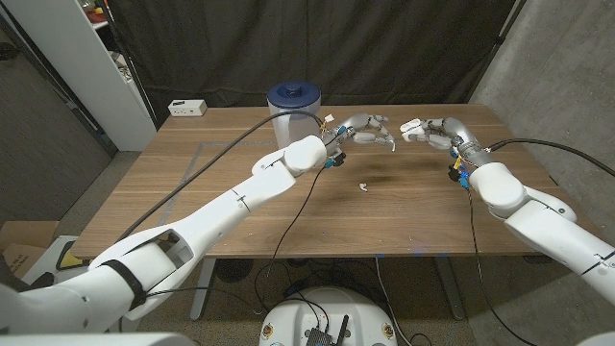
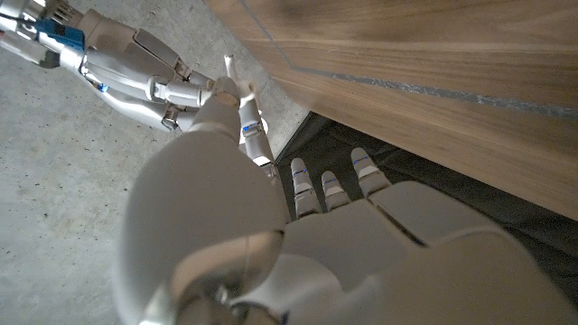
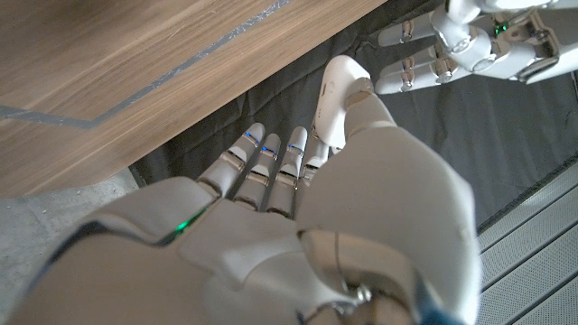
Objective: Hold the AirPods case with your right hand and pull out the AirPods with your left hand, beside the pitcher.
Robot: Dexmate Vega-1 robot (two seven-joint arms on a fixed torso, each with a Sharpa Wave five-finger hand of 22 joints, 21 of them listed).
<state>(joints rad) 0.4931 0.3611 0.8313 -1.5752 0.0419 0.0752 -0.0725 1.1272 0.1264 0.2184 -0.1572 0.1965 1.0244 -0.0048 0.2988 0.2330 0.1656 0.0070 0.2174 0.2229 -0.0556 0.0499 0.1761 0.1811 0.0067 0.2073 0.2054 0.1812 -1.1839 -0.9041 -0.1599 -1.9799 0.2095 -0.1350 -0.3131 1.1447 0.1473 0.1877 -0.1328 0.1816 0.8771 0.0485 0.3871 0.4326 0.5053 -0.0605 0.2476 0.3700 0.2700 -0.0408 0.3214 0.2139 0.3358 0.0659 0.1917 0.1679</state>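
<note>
Table: we see a wooden table [image 1: 192,183] with a pale taped line on its top. A dark curtain hangs behind it.

Left arm: the left arm [image 1: 240,197] reaches from the near left corner across the table toward its far middle.

Right arm: the right arm [image 1: 538,207] comes in from the right side and bends toward the same place.

Pitcher: a clear pitcher [image 1: 293,113] with a blue lid stands upright at the far edge. It is just beside the left wrist, on the left of both hands.

Left hand: the left hand [image 1: 370,128] [image 2: 271,235] is above the wood, to the right of the pitcher. Its fingertips point at the right hand and are narrow together, pinching a thin white stem.

Right hand: the right hand [image 1: 437,132] [image 3: 316,226] faces the left hand, with the fingertips near one another. Its fingers are curled in and the thumb presses the AirPods case.

White box: a small white box [image 1: 187,108] lies at the far left edge, well apart from the hands.

AirPods case: the AirPods case [image 3: 338,90] is white and rounded. It sits in the right hand, between the thumb and the curled fingers.

AirPod: the AirPod [image 2: 228,65] shows as the stem that sticks out from the left fingertips. We believe it is an earbud, but it is very small.

Small white piece: a small white piece [image 1: 364,187] lies on the table nearer to the robot than the hands. It is too small for us to name.
</note>
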